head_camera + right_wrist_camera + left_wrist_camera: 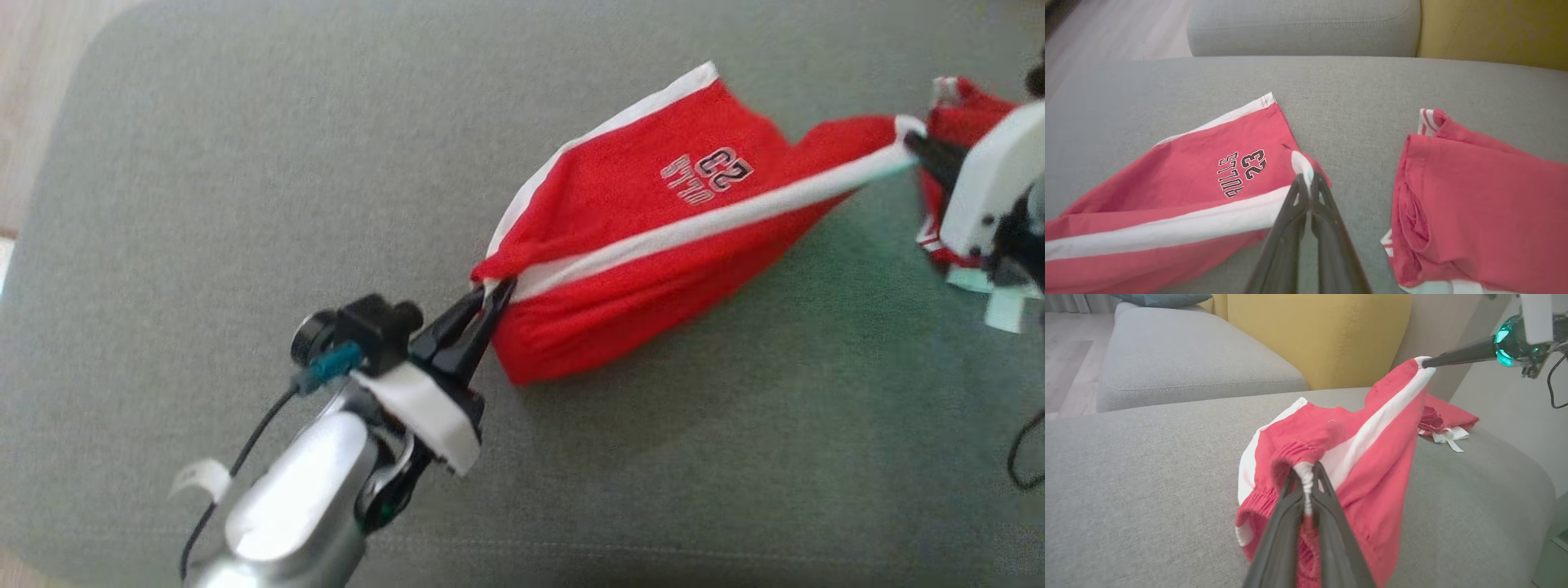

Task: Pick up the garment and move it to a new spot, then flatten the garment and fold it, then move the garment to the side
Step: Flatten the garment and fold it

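1. Head view: the red shorts (pixel 653 269) hang over the middle of the grey cushion (pixel 245 204). They are pulled tight between two end effectors.
2. The left end effector (pixel 492 296) is closed on the stretchy waist end, over the cushion's middle.
3. The right end effector (pixel 913 144) is pinched shut on the far end of the white stripe (pixel 694 224), over the cushion's right side.
4. Another red cloth (pixel 1474 196) lies on the cushion's right side, near that end effector.
5. I cannot tell if the low part of the shorts touches the cushion.
6. I think the picking up is done and the move to a new spot is under way.
7. Not yet done: lay the shorts flat, fold them, and put them to the side.
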